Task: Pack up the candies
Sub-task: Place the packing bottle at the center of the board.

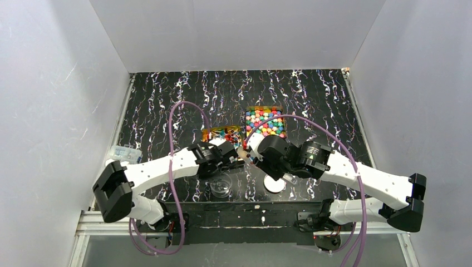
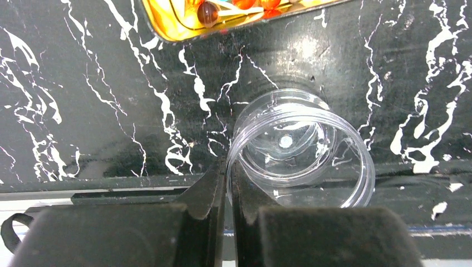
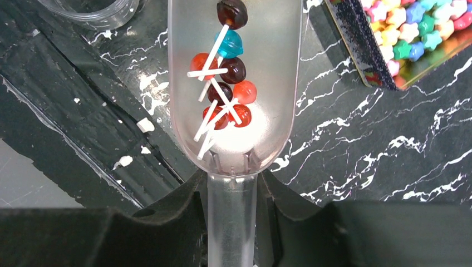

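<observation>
Candies (image 3: 225, 83), lollipops on white sticks, are carried in a clear scoop (image 3: 183, 55) clamped by its handle in the right hand (image 3: 231, 192), near a gold tin (image 3: 362, 50). The rim of a clear jar (image 2: 300, 144) is pinched by the left hand (image 2: 228, 178).

Several ball lollipops (image 3: 228, 83), red, dark brown and one blue, lie jumbled with white sticks crossing inside a clear scoop (image 3: 234, 150). Multicoloured star-shaped candies (image 3: 414, 33) fill a gold tin (image 3: 359, 44); further lollipops (image 2: 207, 12) lie in a second tin (image 2: 161, 34).
</observation>
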You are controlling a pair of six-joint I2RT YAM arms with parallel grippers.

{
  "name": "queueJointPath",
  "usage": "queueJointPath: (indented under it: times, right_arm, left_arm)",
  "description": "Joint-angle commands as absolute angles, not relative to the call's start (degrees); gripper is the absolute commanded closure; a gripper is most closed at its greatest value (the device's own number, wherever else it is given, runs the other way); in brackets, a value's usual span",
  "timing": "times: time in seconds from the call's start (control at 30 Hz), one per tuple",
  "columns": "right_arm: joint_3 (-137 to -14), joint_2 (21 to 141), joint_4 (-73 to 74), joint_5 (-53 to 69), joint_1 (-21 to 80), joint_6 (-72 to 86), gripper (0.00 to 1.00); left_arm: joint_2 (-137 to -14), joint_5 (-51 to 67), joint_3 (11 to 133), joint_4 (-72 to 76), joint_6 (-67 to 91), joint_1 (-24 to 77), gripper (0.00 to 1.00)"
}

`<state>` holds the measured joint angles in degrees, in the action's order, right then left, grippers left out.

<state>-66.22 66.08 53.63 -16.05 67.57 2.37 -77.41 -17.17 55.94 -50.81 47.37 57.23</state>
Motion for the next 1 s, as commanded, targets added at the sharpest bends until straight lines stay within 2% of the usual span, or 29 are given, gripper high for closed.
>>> queueJointPath:
  times: [0.0,0.4,0.63,0.77,0.97]
  right_arm:
    - [-68.68,64.53,56.26,-17.94,67.85,6.53,0.99]
    - [-68.51,64.97,58.49,-19.07,67.85,11.16,0.99]
    - [-68.64,65.88,59.69,-16.79,67.87,11.93,0.99]
    - [-68.17,66.21,59.85,-14.97,67.90,12.19,0.99]
    - [-69.04,68.07,60.99,-12.21,68.22,12.48,0.99]
  left_arm:
    - [-80.68,-22.47,58.94,-51.31,47.90,58.29,1.00]
    - [-86.90,-23.54,60.20,-45.52,46.58,58.27,1.00]
    - [-86.74,-23.46,60.55,-44.52,46.05,58.27,0.84]
    - [-84.06,-23.28,61.07,-44.55,44.69,58.27,0.70]
    - [-77.57,-22.22,60.54,-45.41,43.93,58.27,0.57]
